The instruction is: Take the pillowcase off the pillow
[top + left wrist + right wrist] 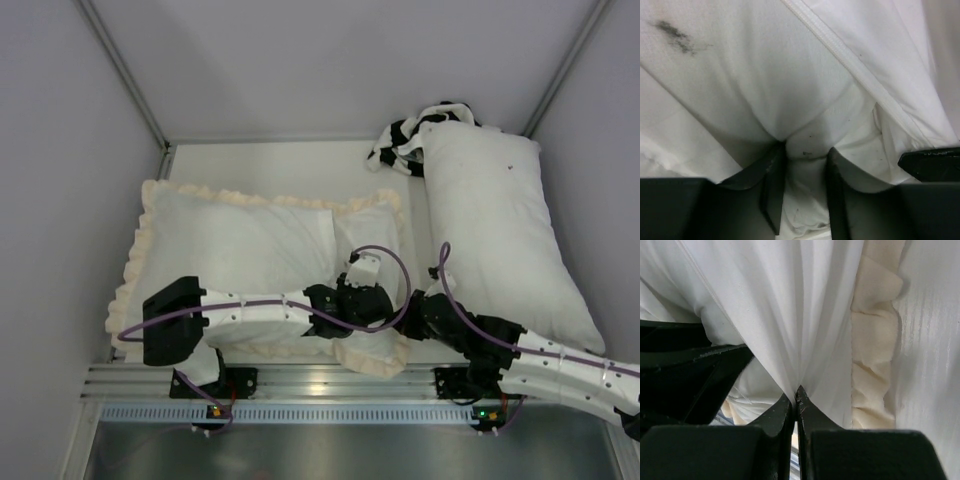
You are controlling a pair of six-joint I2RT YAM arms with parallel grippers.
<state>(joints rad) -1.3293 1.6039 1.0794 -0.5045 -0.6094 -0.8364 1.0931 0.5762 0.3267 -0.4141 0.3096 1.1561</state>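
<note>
A soft cream-white pillowcase (230, 240) with a ruffled cream frill (872, 355) lies flat on the white table (280, 165), in the middle left of the top view. Its near right corner is where both arms meet. The left gripper (806, 150) has its two dark fingers partway apart, and a fat lump of the plump white pillow (810, 135) (the cloth with tiny dark specks) is squeezed between them. A long sewn strip runs slantwise across the upper right of that wrist view. The right gripper (796, 392) has its tips pressed tight together, pinching thin white pillowcase cloth that fans up from them, just left of the frill. A long white pillow (500, 230) with one dark dot lies on the right of the top view, and a black-and-white cloth (400, 140) sits at its top end.
</note>
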